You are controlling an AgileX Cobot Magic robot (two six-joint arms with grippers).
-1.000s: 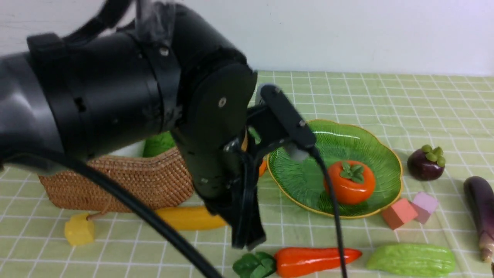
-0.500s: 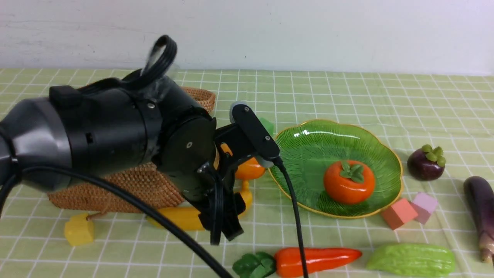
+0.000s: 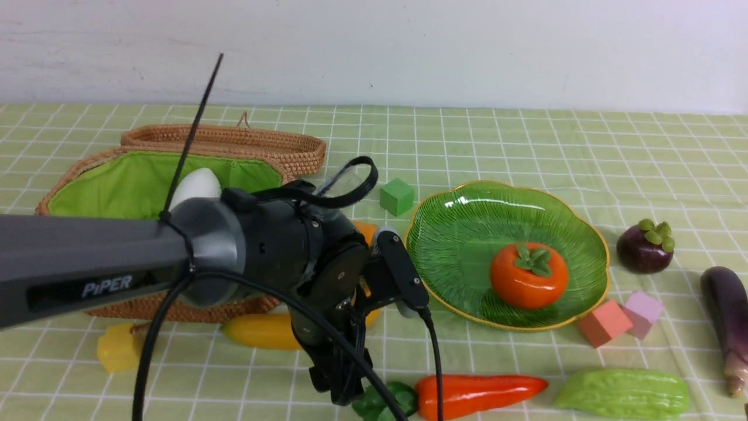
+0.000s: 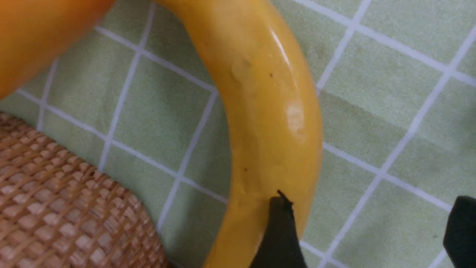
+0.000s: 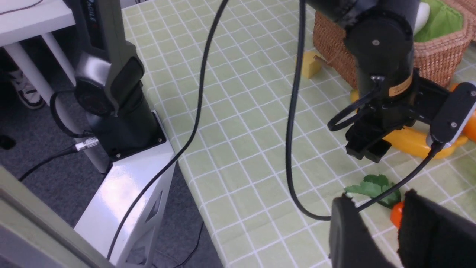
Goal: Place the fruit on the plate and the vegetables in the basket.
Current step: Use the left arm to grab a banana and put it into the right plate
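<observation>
My left gripper (image 3: 339, 392) is open and empty, pointing down at the cloth by the curved yellow banana (image 3: 263, 330). In the left wrist view one fingertip (image 4: 279, 230) overlaps the banana (image 4: 267, 111); the gap (image 4: 372, 230) is over bare cloth. The mango (image 3: 365, 231) is mostly hidden behind the wrist. The persimmon (image 3: 529, 275) sits on the green plate (image 3: 467, 222). The white gourd (image 3: 196, 184) lies in the basket (image 3: 234, 292). The carrot (image 3: 479, 394), bitter gourd (image 3: 622, 394), eggplant (image 3: 727, 321) and mangosteen (image 3: 646, 248) lie on the cloth. My right gripper (image 5: 377, 197), slightly open and empty, hovers high above the table.
The basket lid (image 3: 234, 140) lies behind the basket. Cubes are scattered about: green (image 3: 397, 196), yellow (image 3: 117, 351), red (image 3: 605, 321), pink (image 3: 643, 307). The left arm's cable (image 3: 435, 362) hangs over the carrot. The table's near edge and the left arm's base (image 5: 119, 111) show in the right wrist view.
My left arm has swung away from the camera and down, from over the basket to the cloth by the banana. The basket and white gourd now show. Nothing else has moved.
</observation>
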